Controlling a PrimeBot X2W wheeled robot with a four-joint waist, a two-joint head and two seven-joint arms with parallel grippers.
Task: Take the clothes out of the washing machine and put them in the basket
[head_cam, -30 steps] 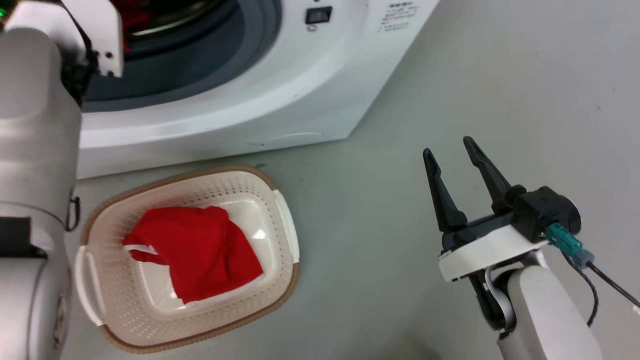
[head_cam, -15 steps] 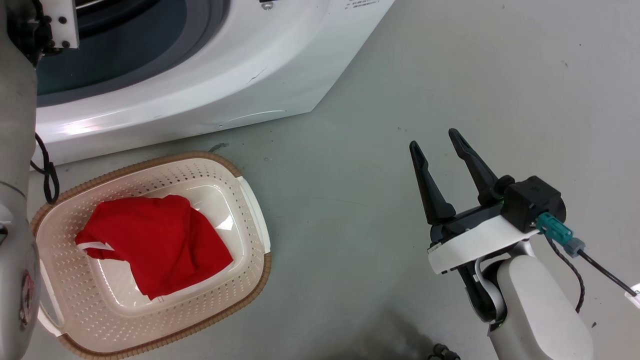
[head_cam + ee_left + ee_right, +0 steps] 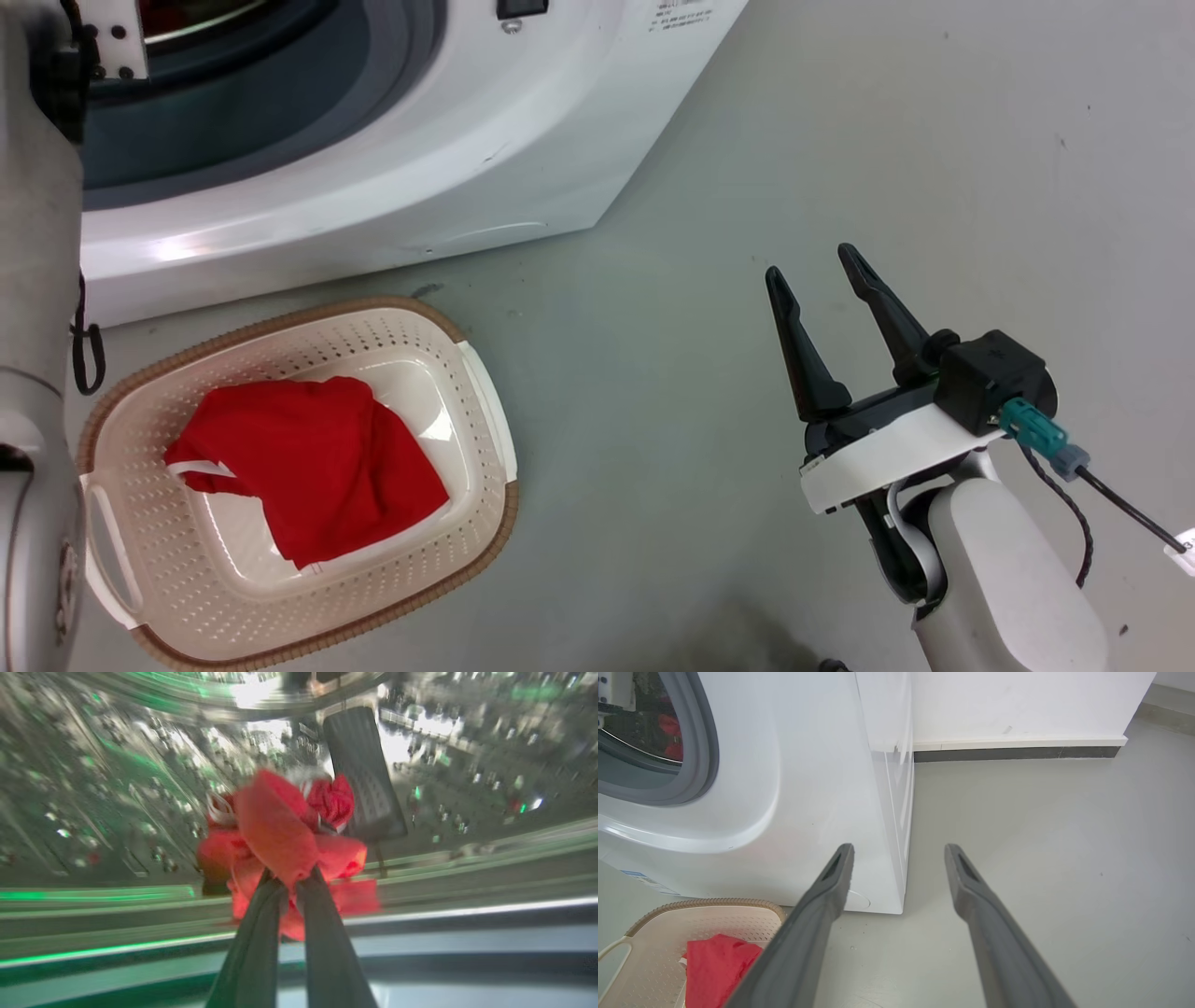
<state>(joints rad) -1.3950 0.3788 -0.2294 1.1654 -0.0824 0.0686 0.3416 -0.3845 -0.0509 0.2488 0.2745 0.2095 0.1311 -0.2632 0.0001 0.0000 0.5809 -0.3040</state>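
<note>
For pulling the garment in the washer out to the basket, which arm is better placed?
Left. The left gripper is shut on the red garment inside the drum. The right gripper is open and empty over the floor, off to the right of the basket.

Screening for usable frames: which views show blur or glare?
Left wrist view: motion blur, drum smeared into streaks, red garment fuzzy in the left gripper. Head view: sharp, glare low on the washing machine. Right wrist view: sharp, evenly lit.
</note>
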